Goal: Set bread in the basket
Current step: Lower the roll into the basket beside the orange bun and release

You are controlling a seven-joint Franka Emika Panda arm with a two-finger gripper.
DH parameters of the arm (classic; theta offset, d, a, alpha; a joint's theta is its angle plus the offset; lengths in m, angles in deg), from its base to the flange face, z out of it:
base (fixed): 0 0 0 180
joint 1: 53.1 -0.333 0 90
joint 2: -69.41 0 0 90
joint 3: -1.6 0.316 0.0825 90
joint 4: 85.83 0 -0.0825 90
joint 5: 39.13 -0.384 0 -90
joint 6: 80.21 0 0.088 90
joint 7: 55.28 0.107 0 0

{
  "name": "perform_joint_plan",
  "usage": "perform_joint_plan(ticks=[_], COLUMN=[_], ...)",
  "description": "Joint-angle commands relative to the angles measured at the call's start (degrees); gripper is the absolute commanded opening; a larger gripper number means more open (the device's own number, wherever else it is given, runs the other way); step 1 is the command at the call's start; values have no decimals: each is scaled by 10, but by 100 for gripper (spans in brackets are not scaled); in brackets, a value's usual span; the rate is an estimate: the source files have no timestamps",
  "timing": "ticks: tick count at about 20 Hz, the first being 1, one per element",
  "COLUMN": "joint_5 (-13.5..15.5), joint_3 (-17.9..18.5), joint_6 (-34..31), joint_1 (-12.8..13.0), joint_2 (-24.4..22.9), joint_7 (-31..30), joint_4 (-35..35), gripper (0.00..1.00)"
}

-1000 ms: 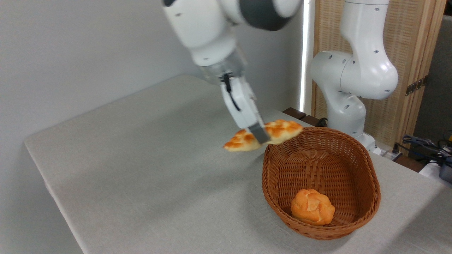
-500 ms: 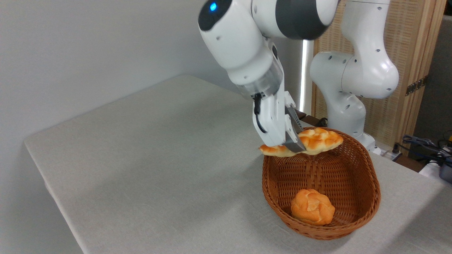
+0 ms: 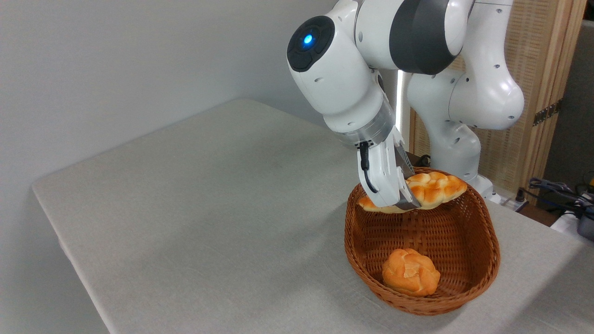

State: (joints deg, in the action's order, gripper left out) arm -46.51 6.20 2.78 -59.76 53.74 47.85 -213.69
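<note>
Your gripper (image 3: 404, 200) has carried the bread (image 3: 429, 191) in over the basket (image 3: 468, 283) during the last second. A second ago the loaf hung mostly outside the basket's far left rim, with only its right tip above the weave; half a second ago it straddled that rim; now almost its whole length sits above the basket's far end, with just the left tip roughly level with the rim there. The arm has also swung lower and closer to the basket, so the wrist now looms over the basket's far left edge.

The fingers are opening across the loaf's middle, so you are loosening your hold on its narrow waist and both pointed ends stick out free. It is held nearly level, tilted slightly up to the right, and as far as you can tell it is clear of the wicker.

Inside the basket, at its near end, lies a small round bun (image 3: 411, 272), well apart from where the loaf hangs. The table (image 3: 185, 208) around the basket shows nothing else.

By my reading the carry is nearly done: what remains is to finish letting go over the far end, keeping the left tip off the rim so the loaf does not tip out
</note>
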Motion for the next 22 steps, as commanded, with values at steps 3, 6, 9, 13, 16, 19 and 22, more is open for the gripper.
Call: perform_joint_plan(ticks=[3,6,9,13,16,19,22], joint_5=[-4,-1,-1,-1,0,0,43], joint_3=[3,3,3,3,3,2,-5], joint_6=[8,7,7,8,8,7,1], joint_1=[3,3,3,3,3,4,4], joint_2=[-11,-11,-10,-11,-11,-12,-10], joint_7=[1,-7,-8,-8,-8,-8,-48], joint_4=[-9,-9,-9,-5,-5,17,81], gripper=[100,100,100,100,100,100,100])
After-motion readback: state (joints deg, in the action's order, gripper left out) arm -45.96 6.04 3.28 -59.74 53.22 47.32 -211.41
